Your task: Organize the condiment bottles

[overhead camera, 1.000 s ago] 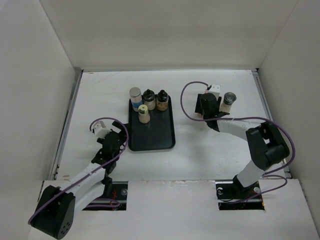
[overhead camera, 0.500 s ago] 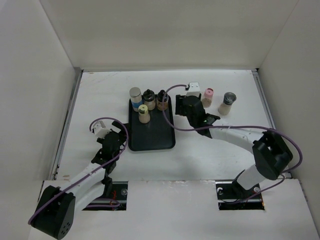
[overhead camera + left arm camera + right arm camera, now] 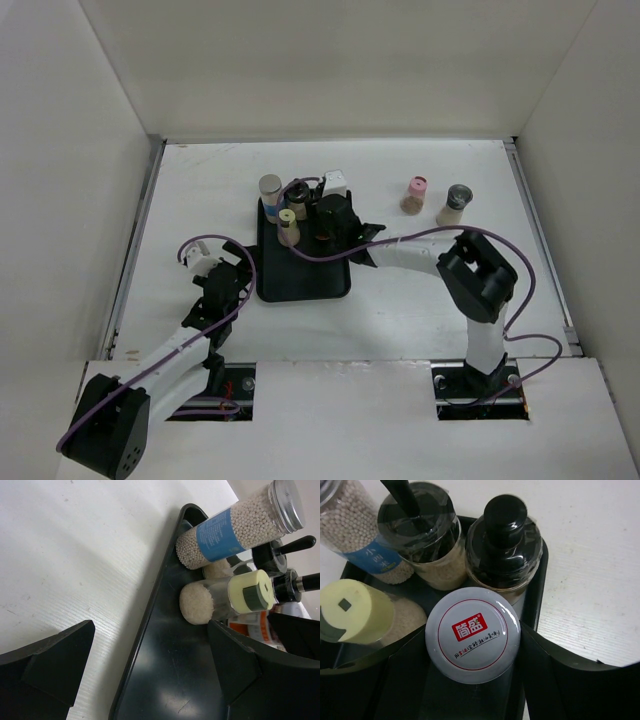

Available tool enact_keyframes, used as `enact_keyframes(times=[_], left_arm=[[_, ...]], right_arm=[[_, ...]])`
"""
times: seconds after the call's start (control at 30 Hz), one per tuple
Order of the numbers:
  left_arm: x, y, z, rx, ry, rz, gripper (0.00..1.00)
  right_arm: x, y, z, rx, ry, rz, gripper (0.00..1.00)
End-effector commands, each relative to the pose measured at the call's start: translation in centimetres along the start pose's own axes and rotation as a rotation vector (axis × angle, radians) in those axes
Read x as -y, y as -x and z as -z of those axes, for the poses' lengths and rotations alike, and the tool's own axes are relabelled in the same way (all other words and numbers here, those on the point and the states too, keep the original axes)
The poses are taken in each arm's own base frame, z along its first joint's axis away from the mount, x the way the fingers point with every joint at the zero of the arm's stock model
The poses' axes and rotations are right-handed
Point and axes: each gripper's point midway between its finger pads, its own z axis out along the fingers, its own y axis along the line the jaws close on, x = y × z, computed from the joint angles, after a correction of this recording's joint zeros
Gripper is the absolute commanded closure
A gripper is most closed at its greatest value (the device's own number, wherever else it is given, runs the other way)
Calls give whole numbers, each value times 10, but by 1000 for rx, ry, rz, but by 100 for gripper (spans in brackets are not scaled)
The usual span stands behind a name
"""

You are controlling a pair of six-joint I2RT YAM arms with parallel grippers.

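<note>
Your right arm (image 3: pixel 412 252) has swung across the counter (image 3: pixel 200 190) to the black tray (image 3: pixel 300 278) — the right fingers (image 3: pixel 560 680) grip the white-capped bottle (image 3: pixel 472 635) between them; the left fingers (image 3: pixel 55 655) stand open.

I see my right gripper (image 3: pixel 472 652) clasping the white-capped bottle (image 3: pixel 472 634) at centre frame, over the black tray (image 3: pixel 536 605). The knob-topped black bottle (image 3: pixel 504 545) and the black-lidded bottle (image 3: pixel 419 527) stand just above it.

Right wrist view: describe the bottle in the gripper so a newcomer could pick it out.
Find the black tray on the white table. At its far end, the right gripper holds one bottle beside four others. It alone has a flat whitish lid with a red logo; the others show black tops, a yellow cap or a blue label.
</note>
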Motion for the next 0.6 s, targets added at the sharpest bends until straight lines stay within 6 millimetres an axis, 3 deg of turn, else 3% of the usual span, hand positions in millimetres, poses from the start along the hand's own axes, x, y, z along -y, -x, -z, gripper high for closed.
enact_keyframes(times=[0.0, 0.3, 0.47, 0.57], left_arm=[[10, 7, -1, 25, -38, 28, 0], [11, 5, -2, 17, -38, 17, 0], [10, 6, -1, 22, -39, 20, 0], [10, 6, -1, 22, -38, 20, 0]], right_arm=[[-23, 63, 0, 166, 54, -119, 48], [-40, 41, -14, 119, 88, -166, 45], [-39, 42, -11, 129, 68, -163, 22], [-33, 49, 0, 138, 66, -166, 13]])
